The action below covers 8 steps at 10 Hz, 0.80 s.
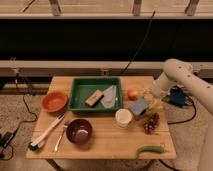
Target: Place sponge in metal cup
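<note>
My gripper [146,102] hangs at the right of the wooden table [105,150], at the end of the white arm [175,75]. It is open and has let go of the flat blue-grey sponge [138,107], which is tilted right behind the white cup [123,118]. The metal cup does not show; the spot under the sponge is hidden by the sponge and the gripper.
A green tray [80,85] holds a tan block [94,98] and a grey cloth [109,96]. An orange fruit [132,93], grapes [151,123], a green pepper [150,149], a dark red bowl [79,131], an orange bowl [54,101], a brush [46,132] and a fork [60,139] lie around.
</note>
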Tool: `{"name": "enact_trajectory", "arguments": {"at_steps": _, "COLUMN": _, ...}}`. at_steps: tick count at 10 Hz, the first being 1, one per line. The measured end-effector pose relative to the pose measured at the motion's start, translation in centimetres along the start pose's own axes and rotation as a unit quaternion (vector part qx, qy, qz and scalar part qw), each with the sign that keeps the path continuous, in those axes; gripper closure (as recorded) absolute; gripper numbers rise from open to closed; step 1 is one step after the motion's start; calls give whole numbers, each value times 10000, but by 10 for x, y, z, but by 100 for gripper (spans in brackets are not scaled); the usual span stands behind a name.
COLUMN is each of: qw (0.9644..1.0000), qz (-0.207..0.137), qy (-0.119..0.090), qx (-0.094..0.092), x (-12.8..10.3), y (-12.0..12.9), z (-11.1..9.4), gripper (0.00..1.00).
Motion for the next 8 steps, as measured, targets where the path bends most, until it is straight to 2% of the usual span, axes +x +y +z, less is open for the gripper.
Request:
{"name": "enact_trajectory", "arguments": {"at_steps": 3, "qw": 10000, "qz": -14, "qy": 26, "qx": -19, "x": 2, "y": -3, "z": -1, "gripper": 20}}
{"name": "enact_trajectory", "arguments": {"at_steps": 8, "qw": 9999, "qz": -18, "qy": 16, "qx": -108, "x": 7, "y": 7, "z": -1, "gripper": 20}}
